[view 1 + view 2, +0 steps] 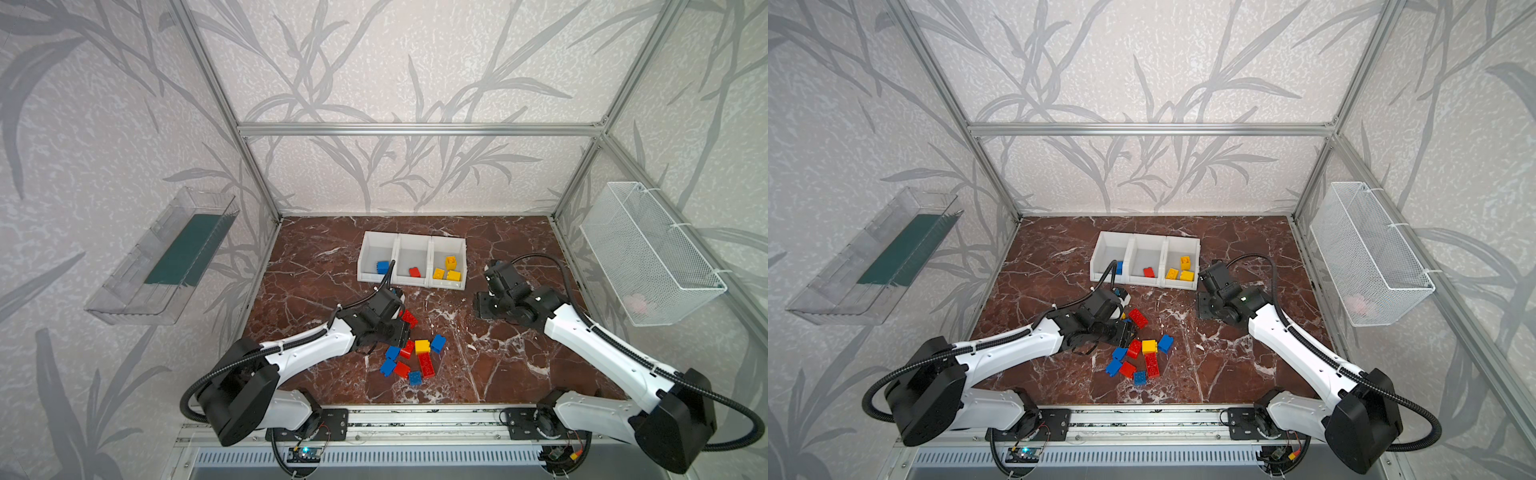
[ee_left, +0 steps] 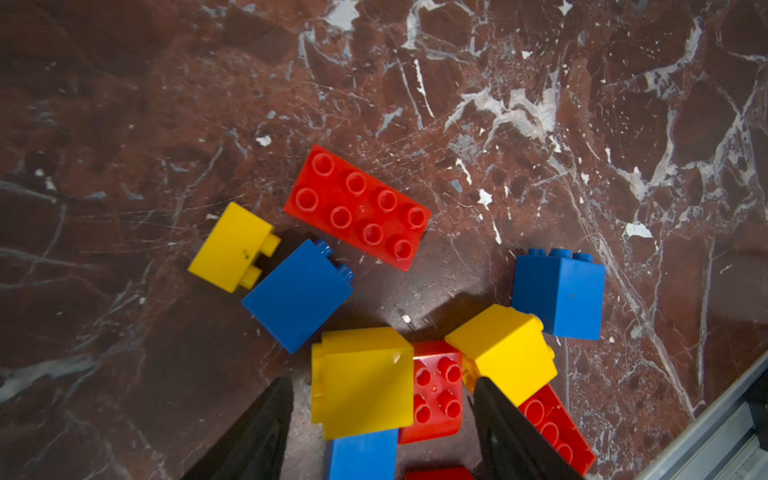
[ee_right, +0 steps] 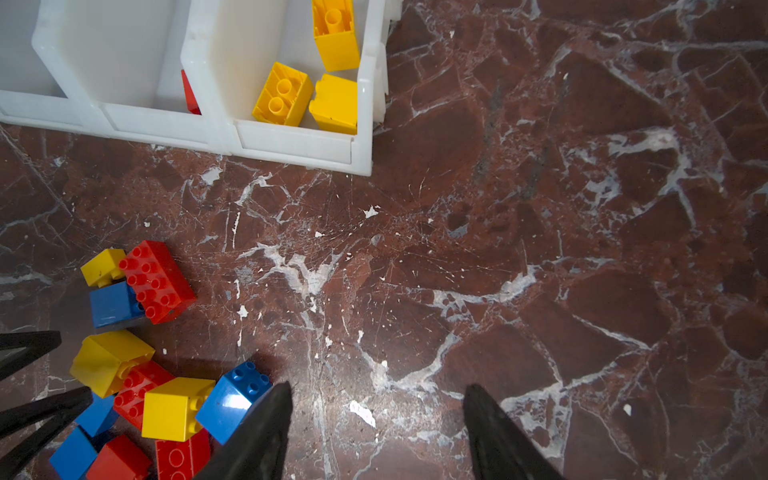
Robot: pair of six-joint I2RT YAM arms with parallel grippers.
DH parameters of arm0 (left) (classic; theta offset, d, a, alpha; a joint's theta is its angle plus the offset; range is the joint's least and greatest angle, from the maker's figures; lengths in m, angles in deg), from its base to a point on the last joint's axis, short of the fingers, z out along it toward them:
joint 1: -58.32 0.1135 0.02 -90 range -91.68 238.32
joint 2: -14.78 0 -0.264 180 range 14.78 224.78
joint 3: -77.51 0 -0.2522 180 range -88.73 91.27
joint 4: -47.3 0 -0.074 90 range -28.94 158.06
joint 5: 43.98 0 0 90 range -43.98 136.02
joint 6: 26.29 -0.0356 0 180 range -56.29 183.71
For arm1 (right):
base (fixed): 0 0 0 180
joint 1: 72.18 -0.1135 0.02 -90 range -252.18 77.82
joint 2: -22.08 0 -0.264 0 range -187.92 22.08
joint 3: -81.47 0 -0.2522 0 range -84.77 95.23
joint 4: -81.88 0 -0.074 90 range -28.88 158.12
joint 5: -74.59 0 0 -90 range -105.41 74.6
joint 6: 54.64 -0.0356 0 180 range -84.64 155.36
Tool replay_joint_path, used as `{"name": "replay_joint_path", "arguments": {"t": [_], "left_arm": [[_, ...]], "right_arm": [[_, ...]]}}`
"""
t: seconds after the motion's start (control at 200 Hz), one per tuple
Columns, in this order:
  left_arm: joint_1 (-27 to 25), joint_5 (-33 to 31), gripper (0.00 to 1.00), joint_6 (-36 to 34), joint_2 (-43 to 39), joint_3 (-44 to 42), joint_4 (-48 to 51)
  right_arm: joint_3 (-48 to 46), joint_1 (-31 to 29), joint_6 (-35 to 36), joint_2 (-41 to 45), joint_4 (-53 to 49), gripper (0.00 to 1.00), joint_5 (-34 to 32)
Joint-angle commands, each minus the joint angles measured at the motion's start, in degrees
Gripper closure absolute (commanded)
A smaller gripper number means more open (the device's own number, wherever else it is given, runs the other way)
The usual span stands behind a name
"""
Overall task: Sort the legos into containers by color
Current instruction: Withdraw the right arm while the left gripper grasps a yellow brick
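left jaws: spread astride yellow lego (image 2: 361, 382), not pinching; right jaws: spread, empty above table (image 3: 540, 249)

A clear tray (image 1: 137, 282) lined with a green mat (image 1: 187, 255) hangs at nine o'clock and a wire basket (image 1: 652, 249) holding something pink (image 1: 638, 305) at three, flanking the marble table (image 1: 519, 365).

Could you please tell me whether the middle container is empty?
Not empty: the middle container holds one red lego, visible in both top views.
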Motion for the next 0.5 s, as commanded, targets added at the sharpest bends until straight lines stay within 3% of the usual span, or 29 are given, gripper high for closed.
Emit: {"name": "replay_joint_path", "arguments": {"t": [0.0,0.495], "left_arm": [[-0.70,-1.56,0.30,-1.40,1.35,1.28,3.55],[-2.14,-3.99,0.42,-2.29,7.02,3.57,4.23]], "right_arm": [[-1.47,-0.04,-1.85,1.73,-1.28,0.33,-0.33],[-1.99,-0.26,-2.51,-0.39,0.55,0.34,0.30]]}}
